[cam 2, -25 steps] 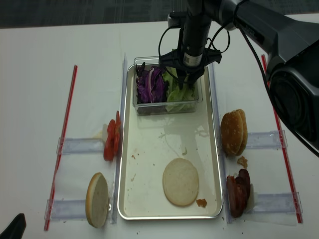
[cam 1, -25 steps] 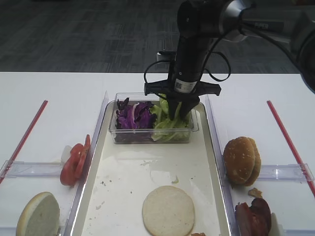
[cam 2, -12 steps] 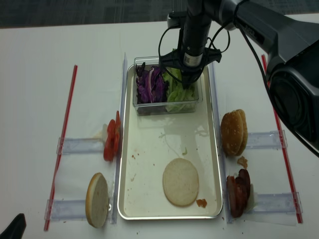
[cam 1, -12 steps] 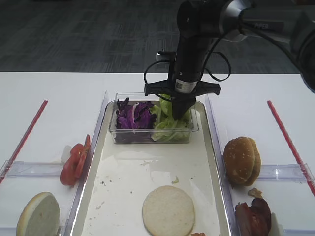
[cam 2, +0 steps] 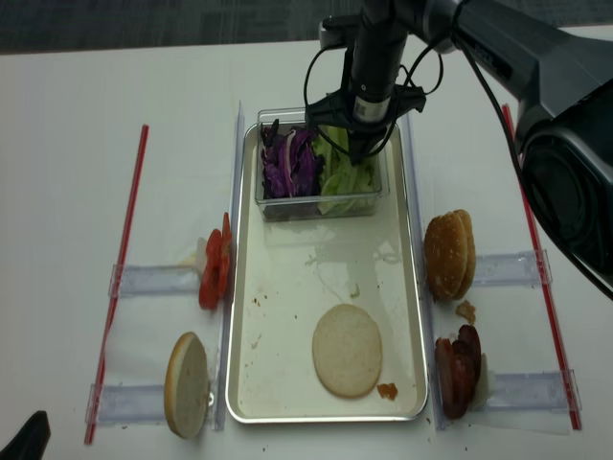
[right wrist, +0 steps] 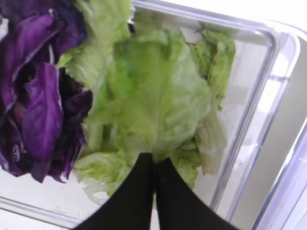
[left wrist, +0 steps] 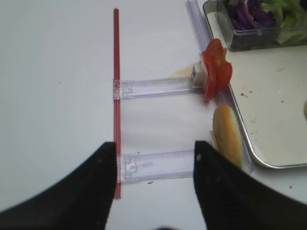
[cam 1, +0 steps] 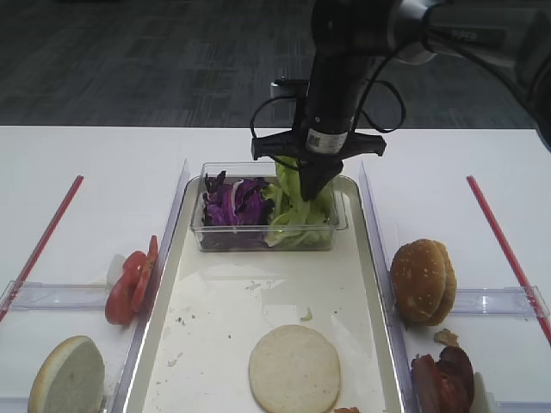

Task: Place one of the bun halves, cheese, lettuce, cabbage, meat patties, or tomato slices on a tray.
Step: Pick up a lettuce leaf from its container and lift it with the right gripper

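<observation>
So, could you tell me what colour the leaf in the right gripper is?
Light green lettuce, clearest in the right wrist view.

Not much to read here, honestly. There's a small white sticker (cam 1: 326, 140) on the right arm just above its end effector, with some dark print and what looks like a code block, but it's way too small to make out. Further up, on the silvery arm link (cam 1: 465, 36) at the top right of the high view, there's dark lettering, also too blurry to read. Nothing else carries any text.
</observation>
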`<state>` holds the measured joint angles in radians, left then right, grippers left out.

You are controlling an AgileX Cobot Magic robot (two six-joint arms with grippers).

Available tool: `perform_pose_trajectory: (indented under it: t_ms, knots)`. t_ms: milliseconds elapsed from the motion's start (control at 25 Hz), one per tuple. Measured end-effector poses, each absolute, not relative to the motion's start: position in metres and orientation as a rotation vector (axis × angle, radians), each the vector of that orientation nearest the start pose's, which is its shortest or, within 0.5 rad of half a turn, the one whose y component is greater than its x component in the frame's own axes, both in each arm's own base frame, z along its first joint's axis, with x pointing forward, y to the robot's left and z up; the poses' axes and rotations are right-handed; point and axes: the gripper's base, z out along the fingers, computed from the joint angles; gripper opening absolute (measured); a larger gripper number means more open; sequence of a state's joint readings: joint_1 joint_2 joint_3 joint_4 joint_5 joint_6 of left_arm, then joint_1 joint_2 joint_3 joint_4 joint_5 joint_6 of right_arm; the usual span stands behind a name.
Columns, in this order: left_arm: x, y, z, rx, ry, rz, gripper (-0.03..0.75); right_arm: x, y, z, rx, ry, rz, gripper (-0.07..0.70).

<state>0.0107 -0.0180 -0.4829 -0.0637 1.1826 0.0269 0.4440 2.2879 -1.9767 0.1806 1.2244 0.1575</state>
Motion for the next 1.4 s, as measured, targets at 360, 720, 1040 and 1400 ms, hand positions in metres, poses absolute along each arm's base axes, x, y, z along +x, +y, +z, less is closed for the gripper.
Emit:
perform_pose_trajectory:
  t_ms: [360, 720, 1040, 1400]
  knots:
    - [-0.011, -0.005, 0.263, 0.025, 2.164, -0.056, 0.349, 0.428, 0.221, 0.208, -0.375, 2.97, 0.338, 0.037]
    - [-0.011, -0.005, 0.263, 0.025, 2.164, -0.056, 0.349, 0.422, 0.218, 0.24, -0.379, 2.906, 0.364, 0.036]
    - [-0.011, -0.005, 0.263, 0.025, 2.164, -0.056, 0.349, 0.419, 0.219, 0.245, -0.381, 2.902, 0.396, 0.036]
    - [-0.011, -0.005, 0.263, 0.025, 2.164, -0.056, 0.349, 0.398, 0.218, 0.257, -0.479, 2.898, 0.385, 0.036]
